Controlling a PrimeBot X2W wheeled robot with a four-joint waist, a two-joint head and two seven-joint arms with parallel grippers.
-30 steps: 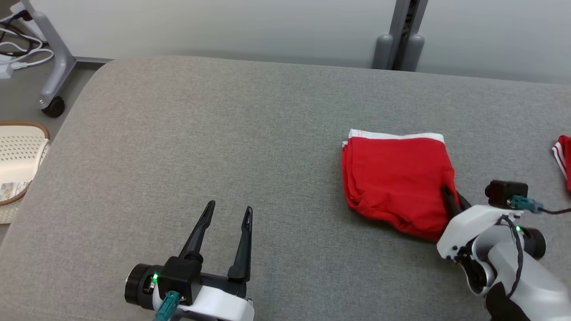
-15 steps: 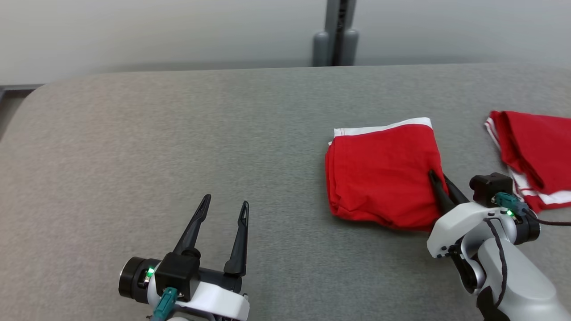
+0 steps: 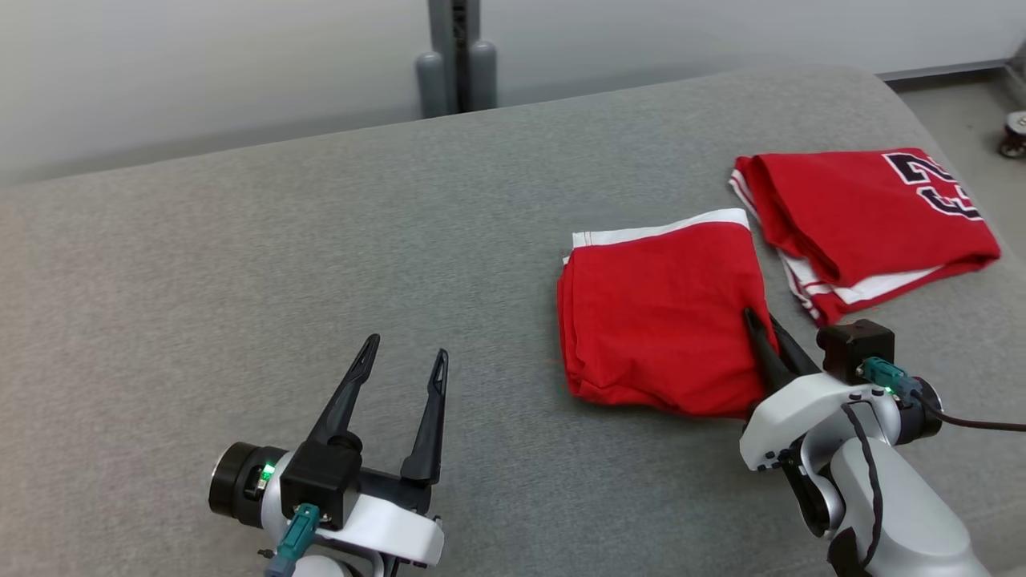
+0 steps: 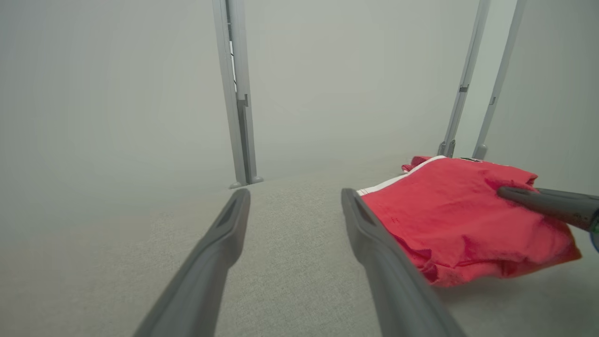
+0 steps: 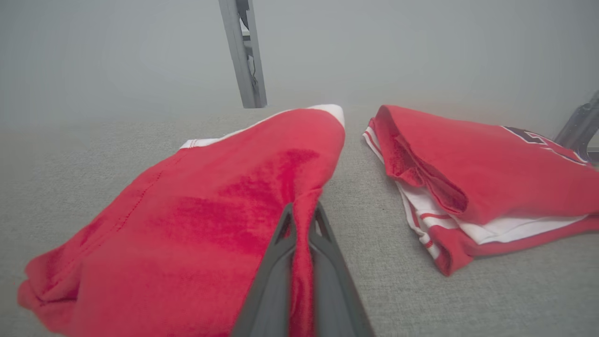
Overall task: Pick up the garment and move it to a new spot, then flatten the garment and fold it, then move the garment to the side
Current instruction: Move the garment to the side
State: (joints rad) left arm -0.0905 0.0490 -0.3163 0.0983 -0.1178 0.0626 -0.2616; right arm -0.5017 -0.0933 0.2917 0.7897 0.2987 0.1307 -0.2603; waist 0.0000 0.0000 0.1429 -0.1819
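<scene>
A wide surface covered in grey woven fabric [image 3: 321, 240], rounded at its far right corner, spans the scene. Behind it stands a plain pale grey wall [image 3: 200, 72], split by a grey upright post [image 3: 458, 48] with two rounded feet. Grey floor [image 3: 954, 100] shows beyond the corner, with a small caster wheel [image 3: 1015, 132]. The light is soft and even.

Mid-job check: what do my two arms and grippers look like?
The left gripper and right gripper each have two long, tapering black fingers on a white wrist shell with a green light and a teal connector. A black cable trails from the right wrist; the forearm is pale grey.
</scene>
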